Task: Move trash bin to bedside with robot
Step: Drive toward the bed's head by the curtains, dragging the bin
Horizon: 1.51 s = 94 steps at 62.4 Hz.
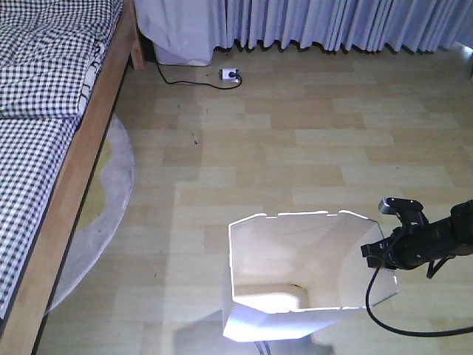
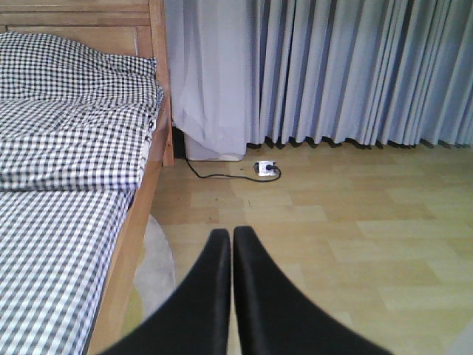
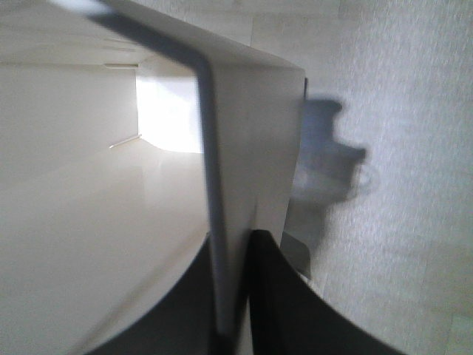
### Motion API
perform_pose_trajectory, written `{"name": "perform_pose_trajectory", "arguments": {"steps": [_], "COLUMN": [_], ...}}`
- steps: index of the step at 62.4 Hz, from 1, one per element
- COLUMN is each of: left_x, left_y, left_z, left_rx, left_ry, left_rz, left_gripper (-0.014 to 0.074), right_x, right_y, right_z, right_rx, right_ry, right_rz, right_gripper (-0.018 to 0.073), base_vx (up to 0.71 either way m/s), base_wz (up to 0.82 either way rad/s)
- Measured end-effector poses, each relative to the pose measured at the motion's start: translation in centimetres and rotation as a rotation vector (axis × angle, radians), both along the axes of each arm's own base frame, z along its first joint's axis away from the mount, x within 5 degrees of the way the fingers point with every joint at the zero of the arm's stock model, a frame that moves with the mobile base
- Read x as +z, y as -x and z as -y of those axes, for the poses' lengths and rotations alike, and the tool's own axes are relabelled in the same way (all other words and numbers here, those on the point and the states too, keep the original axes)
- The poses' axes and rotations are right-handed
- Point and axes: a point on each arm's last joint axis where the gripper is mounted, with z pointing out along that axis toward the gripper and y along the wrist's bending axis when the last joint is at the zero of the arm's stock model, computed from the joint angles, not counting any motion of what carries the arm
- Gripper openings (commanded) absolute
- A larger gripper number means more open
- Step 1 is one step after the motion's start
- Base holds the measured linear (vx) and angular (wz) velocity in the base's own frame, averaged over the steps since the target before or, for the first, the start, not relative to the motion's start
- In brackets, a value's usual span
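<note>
The white trash bin point(image 1: 295, 281) stands on the wooden floor at the bottom middle, open side up, cream inside. My right gripper point(image 1: 380, 251) comes in from the right and is shut on the bin's right rim. In the right wrist view the thin bin wall point(image 3: 222, 185) runs between my two black fingers point(image 3: 270, 296), one inside and one outside. The bed point(image 1: 44, 111) with gingham bedding and wooden frame point(image 1: 70, 192) lies along the left, well apart from the bin. My left gripper point(image 2: 231, 244) is shut and empty, pointing at the floor beside the bed point(image 2: 66, 185).
A round grey-and-yellow rug point(image 1: 103, 200) lies partly under the bed. A white power strip point(image 1: 230, 74) with a black cable lies on the floor by the grey curtains point(image 1: 332, 22). A black cable point(image 1: 399, 318) trails from my right arm.
</note>
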Motion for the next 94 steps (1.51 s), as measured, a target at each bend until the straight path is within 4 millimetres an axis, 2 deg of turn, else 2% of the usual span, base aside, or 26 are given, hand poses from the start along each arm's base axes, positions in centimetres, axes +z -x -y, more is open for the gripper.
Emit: {"name": "perform_pose_trajectory", "arguments": {"steps": [94], "left_x": [0.00], "left_y": [0.00], "left_z": [0.00], "left_rx": [0.000], "left_ry": [0.000], "left_rz": [0.000], "left_gripper": [-0.0006], "right_x": [0.01], "right_y": [-0.01], "right_z": [-0.02], "right_rx": [-0.001], "right_ry": [-0.003], "right_rz": [0.000], "right_gripper": [-0.0006], "base_vx": [0.42], "base_wz": [0.03]}}
